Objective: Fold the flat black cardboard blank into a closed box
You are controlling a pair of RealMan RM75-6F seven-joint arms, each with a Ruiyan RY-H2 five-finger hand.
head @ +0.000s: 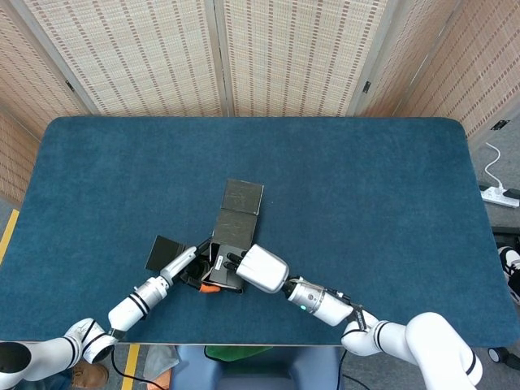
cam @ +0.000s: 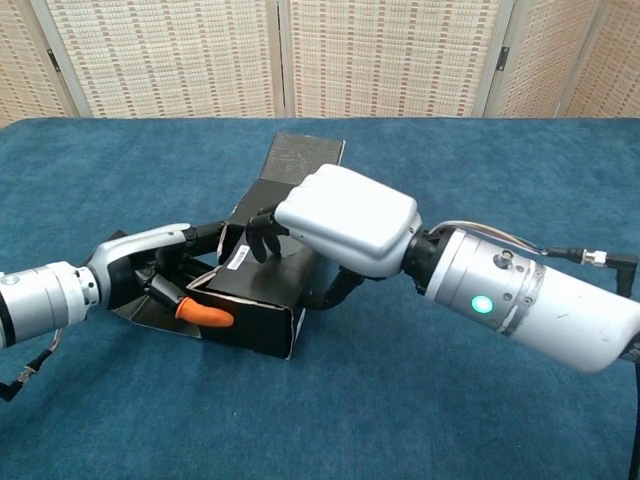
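Note:
The black cardboard box [head: 227, 258] [cam: 262, 298] is partly folded and lies on the blue table near the front edge. Its lid flap [head: 243, 197] [cam: 301, 160] stretches away toward the far side. A side flap [head: 165, 251] lies flat at its left. My right hand [head: 263, 269] [cam: 347, 217] grips the box from the right, with dark fingers [cam: 262, 236] on the top panel and the thumb against the side. My left hand [head: 184, 264] [cam: 150, 266] holds the open left end, its orange-tipped thumb [cam: 204, 313] on the front wall and its fingers reaching inside.
The blue felt table [head: 366, 195] stretches wide to the back and right. Woven screen panels [head: 284, 57] stand behind it. A power strip [head: 497, 194] lies on the floor at the right.

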